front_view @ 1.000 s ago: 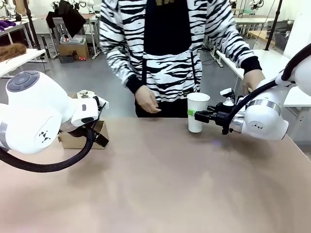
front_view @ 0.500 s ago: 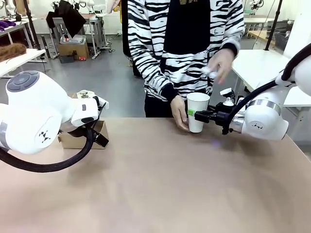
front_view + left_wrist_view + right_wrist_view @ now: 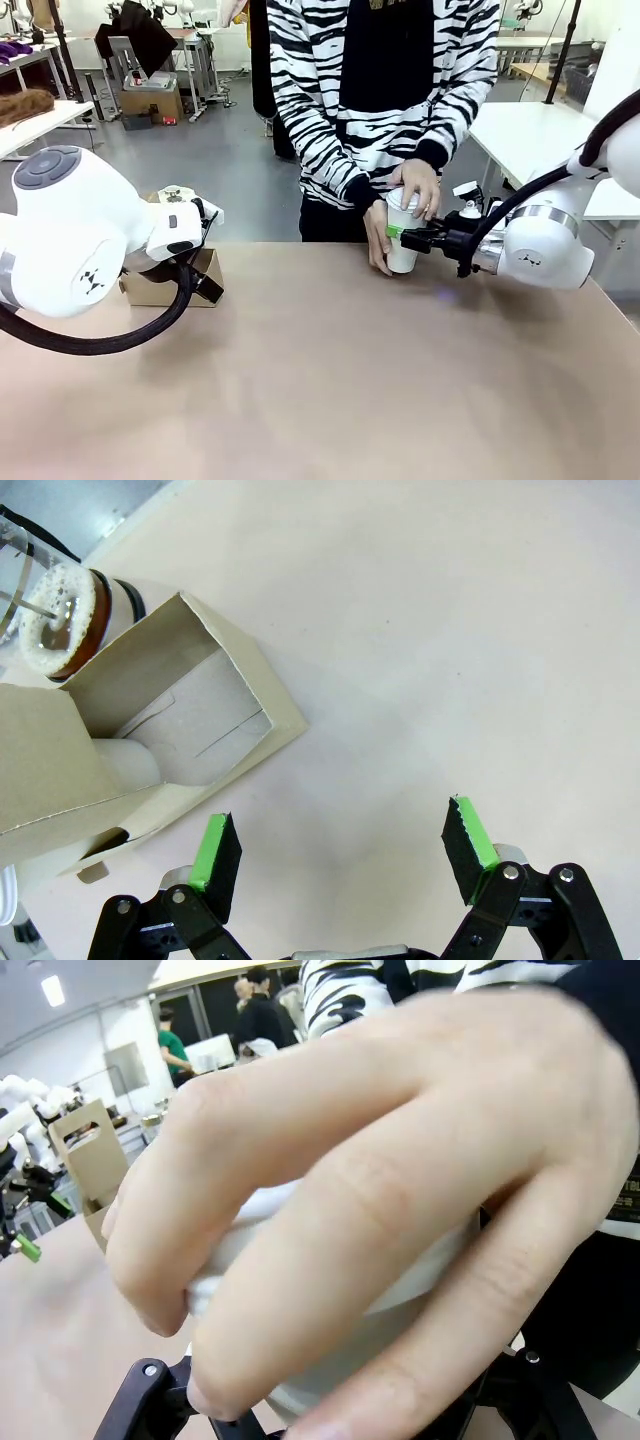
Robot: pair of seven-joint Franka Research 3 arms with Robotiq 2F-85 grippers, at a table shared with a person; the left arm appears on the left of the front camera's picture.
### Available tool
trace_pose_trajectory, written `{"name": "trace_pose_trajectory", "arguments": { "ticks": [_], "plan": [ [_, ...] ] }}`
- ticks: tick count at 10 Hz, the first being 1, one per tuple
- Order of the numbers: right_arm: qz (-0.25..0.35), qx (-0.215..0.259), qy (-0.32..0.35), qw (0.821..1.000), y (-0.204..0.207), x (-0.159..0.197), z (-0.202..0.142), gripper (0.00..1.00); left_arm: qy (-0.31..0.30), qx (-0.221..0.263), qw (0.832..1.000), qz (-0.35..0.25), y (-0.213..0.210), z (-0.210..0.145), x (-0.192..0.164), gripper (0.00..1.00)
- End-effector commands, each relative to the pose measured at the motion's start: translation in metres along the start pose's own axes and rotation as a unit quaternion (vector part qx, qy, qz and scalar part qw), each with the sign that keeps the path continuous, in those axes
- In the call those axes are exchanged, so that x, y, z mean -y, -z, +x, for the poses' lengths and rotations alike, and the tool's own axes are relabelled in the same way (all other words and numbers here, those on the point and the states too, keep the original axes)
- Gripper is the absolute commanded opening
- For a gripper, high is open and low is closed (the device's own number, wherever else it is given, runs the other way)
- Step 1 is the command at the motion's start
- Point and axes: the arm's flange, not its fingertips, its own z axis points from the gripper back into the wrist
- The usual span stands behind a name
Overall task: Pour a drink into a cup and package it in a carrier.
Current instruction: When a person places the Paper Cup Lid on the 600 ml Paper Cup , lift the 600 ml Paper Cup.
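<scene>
Two hands, upper hand and lower hand, press the cup at the table far edge; right gripper, clenched on it, should brace rigidly; left gripper gapes beside the carrier.

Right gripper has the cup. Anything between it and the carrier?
Nothing lies on the table between cup and carrier, but a person's hands hold the cup, and the left gripper hangs open near the carrier.

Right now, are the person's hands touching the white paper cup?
Touching. In the front view the upper hand covers the top of the white paper cup; the lower hand wraps its side.
</scene>
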Motion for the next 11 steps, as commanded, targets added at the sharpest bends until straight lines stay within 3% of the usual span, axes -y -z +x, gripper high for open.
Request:
{"name": "trace_pose_trajectory", "arguments": {
  "ticks": [1, 11],
  "plan": [
    [-0.001, 0.002, -0.001, 1.0, 0.0026, -0.0029, 0.0039, 0.8, 0.0, 0.001, 1.0, -0.001, -0.0005, -0.0001, -0.0003, 1.0],
    [-0.001, 0.002, -0.001, 1.0, 0.0026, -0.0029, 0.0039, 0.8, 0.0, 0.001, 1.0, -0.001, -0.0005, -0.0001, -0.0003, 1.0]
  ]
}}
